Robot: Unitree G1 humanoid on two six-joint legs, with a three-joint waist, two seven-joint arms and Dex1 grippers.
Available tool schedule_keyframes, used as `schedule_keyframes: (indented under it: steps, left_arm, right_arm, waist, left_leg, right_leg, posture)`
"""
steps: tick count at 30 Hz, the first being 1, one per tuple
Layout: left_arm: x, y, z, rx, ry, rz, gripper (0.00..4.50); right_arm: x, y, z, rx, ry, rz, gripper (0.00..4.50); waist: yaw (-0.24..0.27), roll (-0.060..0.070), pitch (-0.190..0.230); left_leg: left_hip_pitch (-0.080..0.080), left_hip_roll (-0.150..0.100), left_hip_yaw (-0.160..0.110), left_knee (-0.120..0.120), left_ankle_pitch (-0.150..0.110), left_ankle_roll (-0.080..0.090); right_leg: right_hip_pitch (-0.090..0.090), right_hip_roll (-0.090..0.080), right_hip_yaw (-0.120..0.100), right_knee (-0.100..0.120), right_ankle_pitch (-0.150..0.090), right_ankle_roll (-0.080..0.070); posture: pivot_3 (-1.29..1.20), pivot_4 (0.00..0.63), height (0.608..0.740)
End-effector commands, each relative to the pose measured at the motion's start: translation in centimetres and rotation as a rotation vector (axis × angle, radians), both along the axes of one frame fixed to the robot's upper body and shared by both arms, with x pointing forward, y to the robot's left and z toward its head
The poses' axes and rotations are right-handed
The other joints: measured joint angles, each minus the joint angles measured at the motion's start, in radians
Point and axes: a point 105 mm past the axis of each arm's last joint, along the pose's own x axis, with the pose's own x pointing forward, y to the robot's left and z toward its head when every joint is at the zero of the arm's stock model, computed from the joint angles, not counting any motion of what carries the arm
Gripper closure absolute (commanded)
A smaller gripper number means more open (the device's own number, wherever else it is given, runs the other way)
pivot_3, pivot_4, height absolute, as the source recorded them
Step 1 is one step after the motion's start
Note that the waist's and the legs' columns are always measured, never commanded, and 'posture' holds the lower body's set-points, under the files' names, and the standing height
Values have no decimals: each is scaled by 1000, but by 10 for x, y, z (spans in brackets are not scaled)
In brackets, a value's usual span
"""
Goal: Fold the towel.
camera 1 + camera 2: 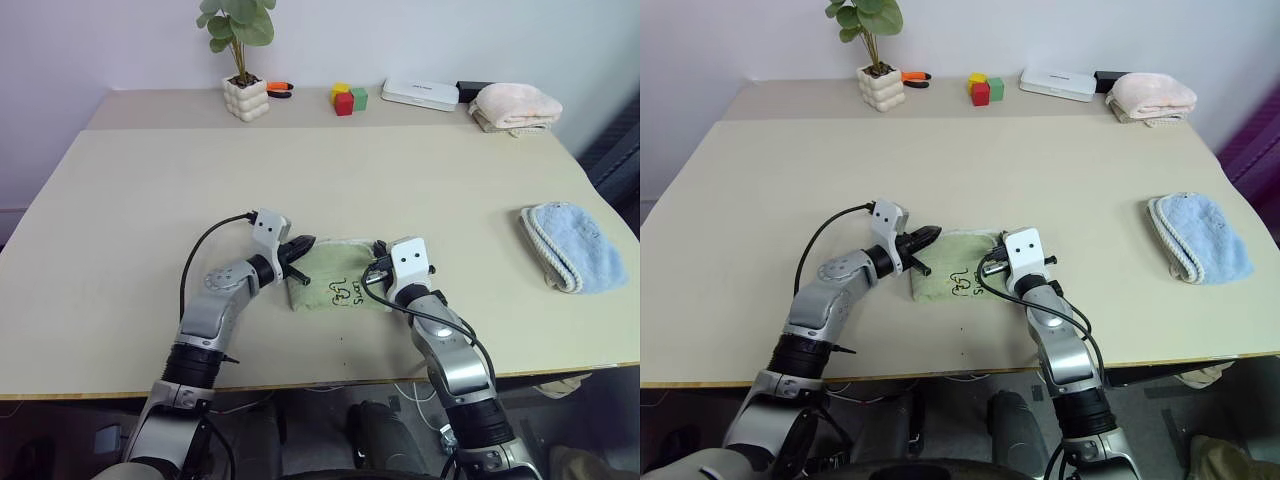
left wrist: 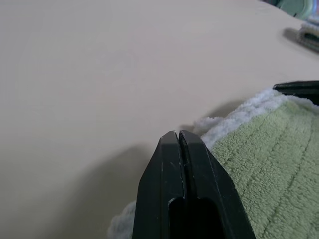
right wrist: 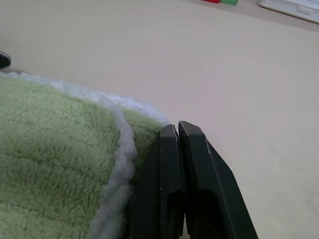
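My left hand and right hand sat closed and empty beside the folded towel; I judged next came checking the fold.

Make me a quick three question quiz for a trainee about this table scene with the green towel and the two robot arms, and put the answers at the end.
1. True or false: the light green terry cloth towel lies spread out full size on the beige table.
2. What state are the left tool and the right tool in? A) both open B) both shut C) one open, one shut
3. Fill in: the folded light blue terry towel lies near the table's ____ edge, by the robot's own sides.

Key
1. False: it is a small folded packet between the two tools.
2. B
3. right
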Motion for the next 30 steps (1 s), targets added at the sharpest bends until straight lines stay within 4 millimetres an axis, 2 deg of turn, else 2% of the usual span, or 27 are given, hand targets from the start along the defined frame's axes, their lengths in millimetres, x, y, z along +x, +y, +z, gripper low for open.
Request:
schedule_keyframes:
  steps: [1,3,5,8,9,10,12,14,17,20,25,30]
  left_arm:
    - [1,15,12,-50,-7,12,3959]
    - [0,21,16,-85,9,0,3165]
    - [-1,31,27,-144,16,-7,2064]
    - [6,64,44,-144,9,28,600]
    - [6,74,51,-203,49,18,94]
    - [2,79,56,-255,93,-20,33]
    - [-25,77,60,-294,204,-215,33]
    - [-47,81,56,-290,290,-328,33]
    - [-66,90,41,-261,414,-393,33]
    - [-88,89,32,-321,586,-488,33]
    - [-90,84,15,-346,669,-491,33]
    - [-84,64,6,-405,733,-513,33]
  right_arm:
    - [2,2,9,8,-36,6,4500]
    - [2,2,10,4,-38,8,4500]
    - [2,0,10,3,-39,4,4500]
    - [2,1,11,5,-41,5,4500]
    - [1,3,11,7,-40,8,4500]
    - [1,4,10,8,-38,13,4500]
    - [1,7,10,6,-36,22,4500]
    - [2,8,10,5,-37,24,4500]
    - [2,8,10,3,-38,28,4500]
    - [2,9,11,-1,-40,34,4500]
    - [1,8,12,-2,-41,32,4500]
    - [2,10,13,-5,-46,39,4500]
  waist:
    - [-1,0,0]
    - [-1,0,0]
    - [-1,0,0]
    - [-2,0,0]
    - [-2,0,0]
    - [-3,0,0]
    - [-6,0,0]
    - [-12,0,0]
    - [-17,0,1]
    - [-21,0,1]
    - [-23,0,1]
    - [-22,-1,1]
  left_leg:
    - [0,0,0,0,0,0]
    - [0,0,0,0,0,0]
    - [0,0,0,0,0,0]
    - [-1,0,0,0,0,0]
    - [-1,0,0,0,0,0]
    - [-1,0,0,0,0,0]
    - [-1,0,0,0,0,0]
    - [-1,0,0,-2,0,0]
    - [-1,0,0,-2,0,0]
    - [-1,0,-1,-2,0,-1]
    - [-1,0,-1,-2,0,-1]
    - [-1,0,-1,-2,0,-1]
  right_leg:
    - [0,0,0,0,0,0]
    - [0,0,0,0,0,0]
    - [0,0,0,0,0,0]
    - [-1,0,0,0,0,0]
    - [-1,0,0,0,0,0]
    - [-1,0,0,1,0,0]
    - [-1,0,0,0,0,0]
    - [-1,-1,0,-1,0,0]
    - [-1,-1,0,-1,-1,-1]
    - [-1,-1,-1,0,-2,-4]
    - [-1,-1,-1,0,-3,-5]
    - [-2,-1,-1,0,-3,-5]
  posture:
    - [0,150,740]
    - [0,150,740]
    - [0,150,740]
    - [0,150,740]
    - [0,150,740]
    - [0,150,740]
    - [0,150,740]
    - [0,150,740]
    - [0,150,740]
    - [0,150,740]
    - [0,150,740]
    - [0,150,740]
